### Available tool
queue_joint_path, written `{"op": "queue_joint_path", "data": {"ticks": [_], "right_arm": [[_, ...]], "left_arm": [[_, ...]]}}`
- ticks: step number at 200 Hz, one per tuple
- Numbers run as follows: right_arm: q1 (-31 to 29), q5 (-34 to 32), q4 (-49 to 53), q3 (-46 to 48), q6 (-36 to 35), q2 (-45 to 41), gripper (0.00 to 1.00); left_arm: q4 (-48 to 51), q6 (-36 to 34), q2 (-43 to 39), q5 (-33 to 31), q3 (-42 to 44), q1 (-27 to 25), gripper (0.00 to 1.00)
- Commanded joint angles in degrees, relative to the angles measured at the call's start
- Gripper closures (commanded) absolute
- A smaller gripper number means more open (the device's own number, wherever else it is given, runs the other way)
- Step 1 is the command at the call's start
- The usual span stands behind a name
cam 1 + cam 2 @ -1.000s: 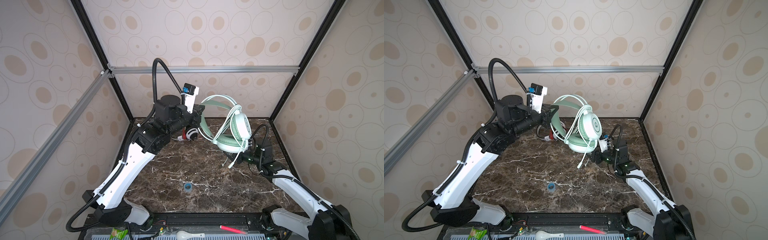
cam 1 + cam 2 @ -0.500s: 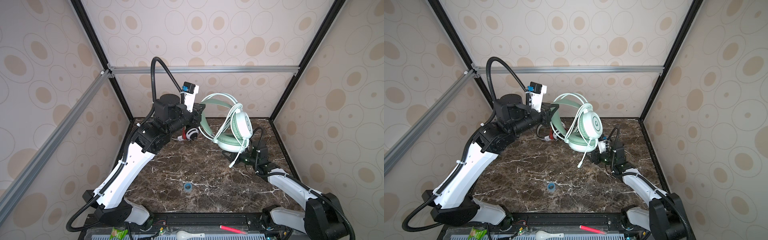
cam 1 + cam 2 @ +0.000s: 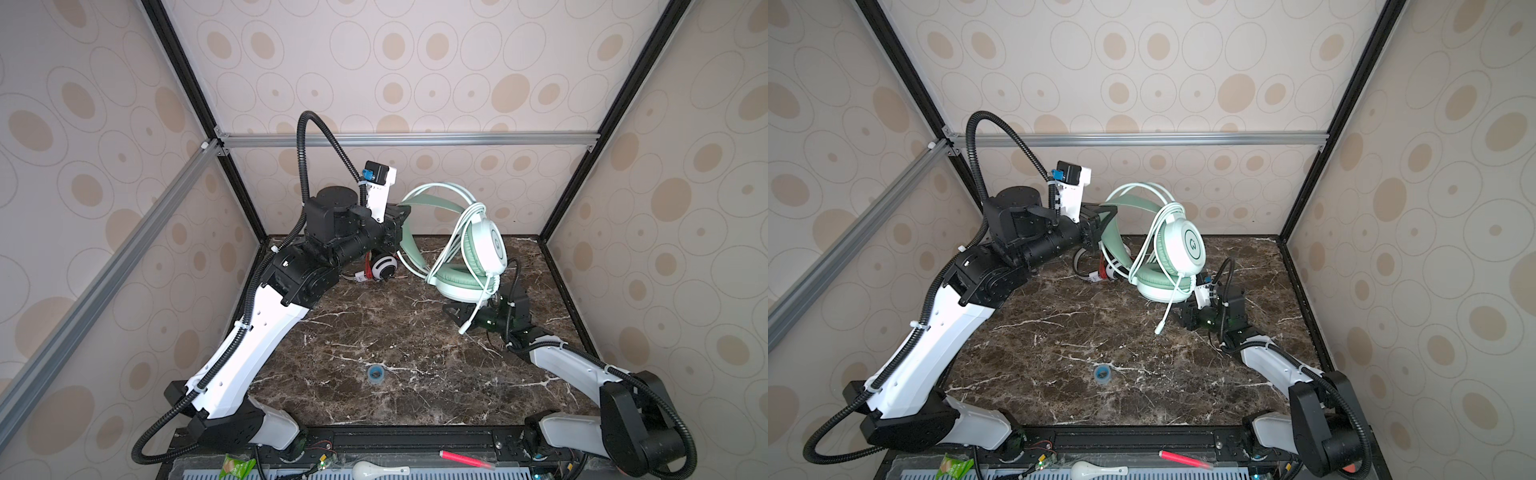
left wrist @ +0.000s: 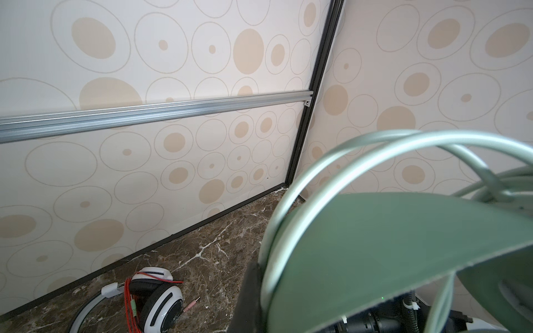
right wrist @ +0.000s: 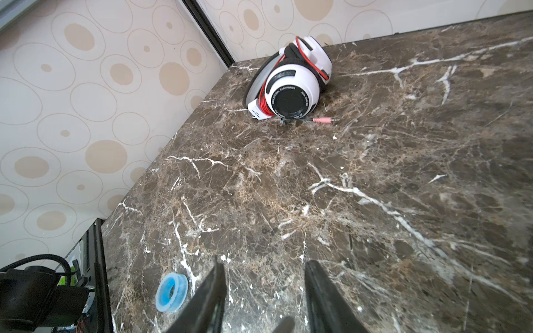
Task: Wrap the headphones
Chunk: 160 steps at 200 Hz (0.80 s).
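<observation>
Right wrist view shows your right gripper with its fingers spread and only bare marble table between them. In both top views it sits low, just under the mint-green headphones, right beside the dangling end of their pale cord. Your left gripper is pinched on those headphones' headband, holding them up off the table. The white-and-black headphones lie just past them on the left arm's side, red cord bunched on them.

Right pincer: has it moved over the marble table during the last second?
Yes. The right pincer has shifted slightly down in both top views, toward the small blue ring.
</observation>
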<state>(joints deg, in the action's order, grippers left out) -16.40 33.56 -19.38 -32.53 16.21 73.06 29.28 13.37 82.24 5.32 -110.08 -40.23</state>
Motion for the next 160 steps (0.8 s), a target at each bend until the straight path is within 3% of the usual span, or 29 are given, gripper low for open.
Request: {"op": "queue_joint_path", "data": {"ticks": [1,20,45,97,160], "right_arm": [[0.03,-0.34,-1.88,1.04,0.45,0.60,0.54],[0.06,-0.63,-2.17,1.46,0.50,0.46,0.59],[0.03,-1.03,-1.40,1.34,-0.03,0.22,0.74],[0.00,-2.09,1.19,1.09,-0.74,-0.71,0.96],[-6.56,-10.56,8.63,-1.53,-3.25,-2.66,1.00]], "left_arm": [[-5.40,3.45,-1.05,0.83,-3.39,0.07,1.00],[-5.61,3.60,-1.10,0.81,-3.38,0.12,1.00],[-5.85,3.75,-0.98,0.74,-3.30,0.14,1.00],[-5.40,5.98,-0.38,-2.68,-4.22,0.16,1.00],[-1.62,21.18,4.66,-11.75,-12.39,1.06,1.00]]}}
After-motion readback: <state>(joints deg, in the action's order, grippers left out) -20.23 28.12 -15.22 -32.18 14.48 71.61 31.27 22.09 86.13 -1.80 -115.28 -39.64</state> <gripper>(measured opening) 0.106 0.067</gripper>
